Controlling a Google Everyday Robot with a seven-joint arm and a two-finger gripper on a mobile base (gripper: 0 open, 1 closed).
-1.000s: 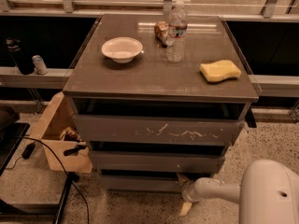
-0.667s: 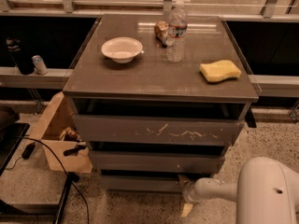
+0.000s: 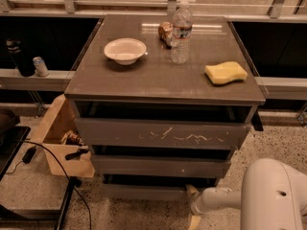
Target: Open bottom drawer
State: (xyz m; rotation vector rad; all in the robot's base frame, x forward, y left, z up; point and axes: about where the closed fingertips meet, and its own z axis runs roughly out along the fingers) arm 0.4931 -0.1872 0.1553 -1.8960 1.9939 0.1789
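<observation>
The gripper [image 3: 193,206], fingers spread apart, sits at floor level with the bottom drawer [image 3: 144,191], a slim, plain grey, handle-less front, just beside it on the left, and the water bottle [image 3: 181,32], label unreadable, well above it.

Bulky white rounded arm [image 3: 273,195], slim white forearm [image 3: 218,198], gripper [image 3: 193,206] beside bottom drawer [image 3: 144,191], tan fingers [image 3: 192,190]
</observation>
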